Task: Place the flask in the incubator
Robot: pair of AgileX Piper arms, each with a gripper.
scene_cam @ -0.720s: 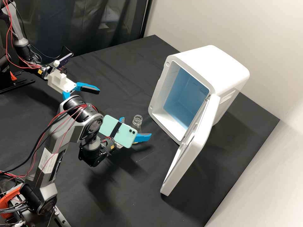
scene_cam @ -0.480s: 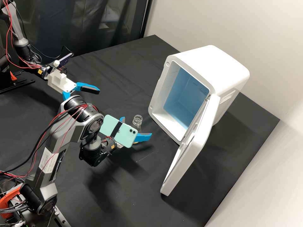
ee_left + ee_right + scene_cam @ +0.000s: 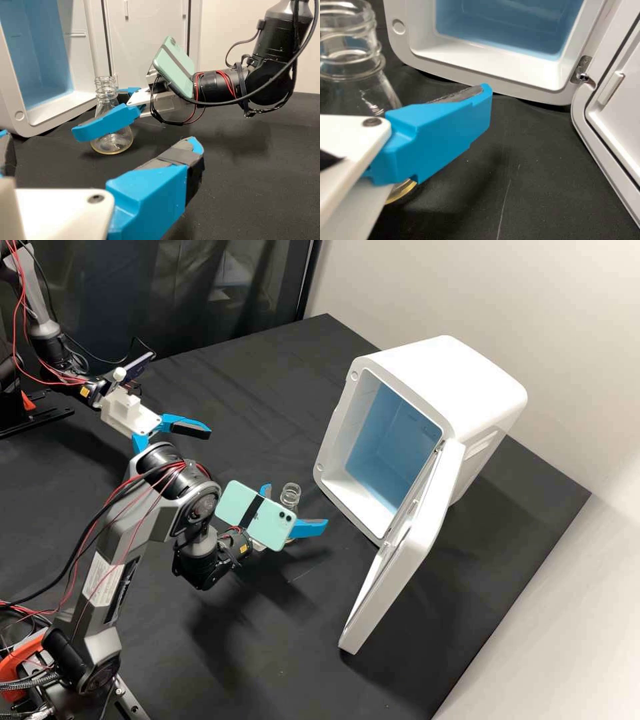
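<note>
Half a second on, the open-jawed right gripper point(image 3: 295, 507) is advancing around the mid-frame flask point(image 3: 290, 493), nearing a grasp.

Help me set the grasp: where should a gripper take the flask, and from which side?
Probably the narrow neck of the flask, just under its ribbed lip, coming level from the side facing away from the incubator: it stands upright, and its sloped body could slip.

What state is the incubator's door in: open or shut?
Open. The door is swung aside from the incubator, exposing its blue chamber.
</note>
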